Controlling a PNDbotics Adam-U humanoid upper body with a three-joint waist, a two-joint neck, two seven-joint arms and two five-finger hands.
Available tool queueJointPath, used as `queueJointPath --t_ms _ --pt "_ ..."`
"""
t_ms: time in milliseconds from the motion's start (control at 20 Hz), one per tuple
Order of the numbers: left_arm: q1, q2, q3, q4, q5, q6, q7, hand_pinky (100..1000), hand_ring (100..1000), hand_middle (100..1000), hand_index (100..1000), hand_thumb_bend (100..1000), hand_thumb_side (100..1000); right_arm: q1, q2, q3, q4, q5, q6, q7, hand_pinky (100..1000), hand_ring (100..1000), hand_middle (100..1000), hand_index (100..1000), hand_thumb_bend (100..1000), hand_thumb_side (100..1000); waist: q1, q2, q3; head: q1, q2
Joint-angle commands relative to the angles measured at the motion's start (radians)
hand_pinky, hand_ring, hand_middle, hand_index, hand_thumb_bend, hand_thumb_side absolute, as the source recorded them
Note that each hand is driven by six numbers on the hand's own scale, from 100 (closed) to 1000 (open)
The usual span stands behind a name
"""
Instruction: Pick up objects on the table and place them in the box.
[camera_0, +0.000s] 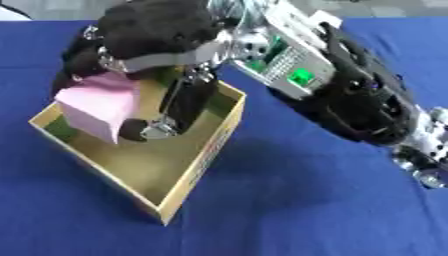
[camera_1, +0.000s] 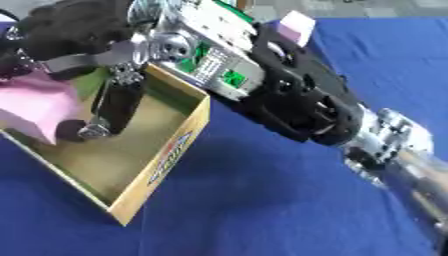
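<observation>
Black fingers of my right hand (camera_0: 162, 47) curled around a pink block (camera_0: 98, 104), holding it at the upper left of the frame, over the open cardboard box (camera_0: 197, 167). The block hung just inside the box's left rim. Beyond it, blue tablecloth (camera_0: 306, 200) filled the rest, with another pale pink block (camera_1: 296, 26) near the top edge.

Box (camera_0: 197, 165) sits on counter (camera_0: 306, 210), left of centre. Right hand (camera_0: 153, 45) reaches in from right, over box's far-left corner. Block (camera_0: 98, 102) in hand, above box's left wall.
</observation>
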Motion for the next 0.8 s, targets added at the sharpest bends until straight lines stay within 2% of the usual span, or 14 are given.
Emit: queueJointPath --t_ms 50,350,550,800 --pt "-0.010 0.012 0.001 -0.003 -0.004 0.000 -0.002 811 774 705 900 685 833 -0.022 0.013 0.008 0.024 0.029 -0.011 0.009 624 682 673 815 100 256 0.007 -0.022 0.000 -0.001 -0.006" --pt "-0.011 0.001 -0.002 -0.003 -0.003 0.001 -0.007 811 774 704 900 685 834 -0.042 0.096 0.054 0.139 0.135 -0.058 0.020 640 705 688 823 100 255 0.006 -0.022 0.005 -0.008 -0.006" --pt "-0.009 -0.003 -0.004 -0.004 -0.003 0.002 -0.009 811 774 703 900 684 836 -0.037 0.147 0.078 0.244 0.241 -0.108 -0.014 649 716 696 827 100 254 0.002 -0.020 0.010 -0.009 -0.007" --pt "-0.006 -0.009 -0.005 -0.004 -0.004 0.003 -0.010 810 773 701 899 679 839 -0.035 0.186 0.088 0.327 0.334 -0.150 -0.060 667 736 716 838 100 256 -0.002 -0.020 0.013 -0.006 -0.007"
